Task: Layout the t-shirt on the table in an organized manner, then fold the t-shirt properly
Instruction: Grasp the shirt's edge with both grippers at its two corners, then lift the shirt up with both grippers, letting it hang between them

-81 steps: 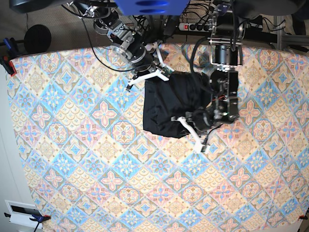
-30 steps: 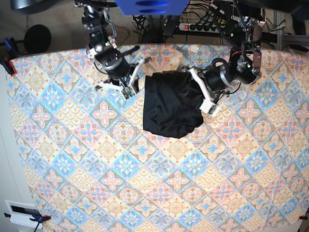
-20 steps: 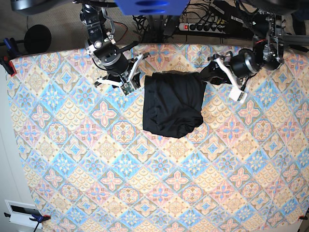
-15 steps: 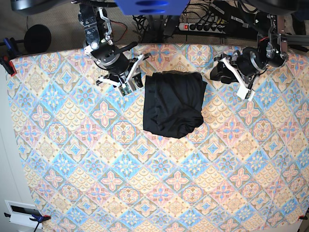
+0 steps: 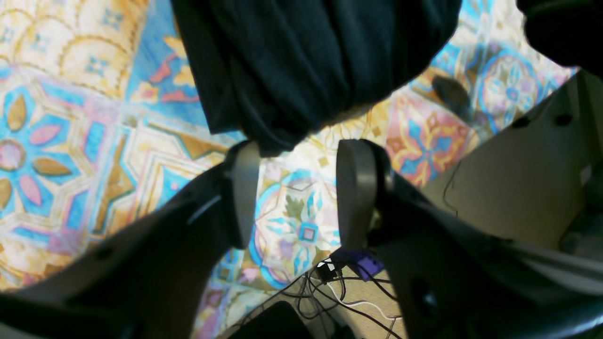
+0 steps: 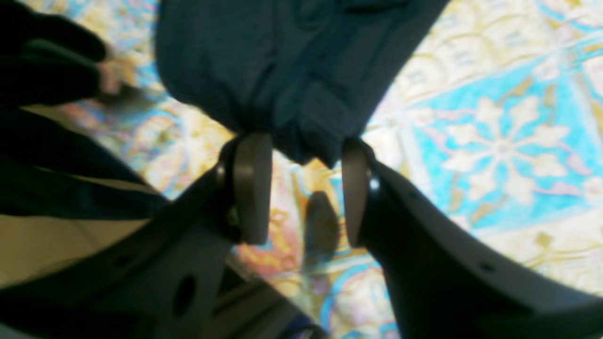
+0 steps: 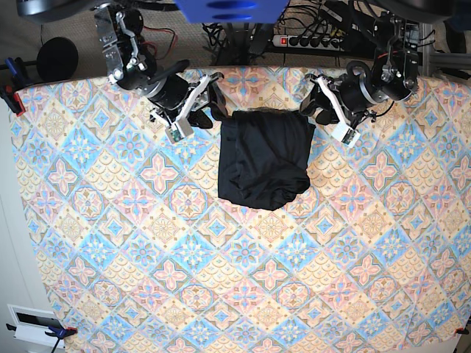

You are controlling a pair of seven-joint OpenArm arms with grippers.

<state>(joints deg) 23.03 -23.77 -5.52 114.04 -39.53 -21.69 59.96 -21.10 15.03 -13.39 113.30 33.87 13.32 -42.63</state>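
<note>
The wide table [image 7: 110,250], covered in cloth patterned with pastel blue, pink and cream diamond floral tiles, fills nearly the whole base view. Its far edge runs along the top, its left edge curves down the side, and the near two thirds of the cloth lie bare, as do the broad flanks left and right of the garment.

One plain black long-sleeved t-shirt [image 7: 263,158] of thin, soft fabric lies as a folded, roughly rectangular bundle near the table's far edge, about midway across. Its near hem is rounded and slightly bunched, with creases running along its length; its far corners reach toward the two arms.

Two arms come in from beyond the far edge, one at each far corner of the bundle, both angled inward and raised well above the cloth. The right gripper [image 6: 301,188] sits at the corner on the base view's left; its two grey fingers stand apart, and a puckered lobe of fabric lies below the tips, not pinched between them. The left gripper [image 5: 299,193] is at the opposite corner, jaws likewise spread, with the shirt's edge below one fingertip [image 5: 245,165] and bare tablecloth showing through the gap. Neither gripper holds anything.
</note>
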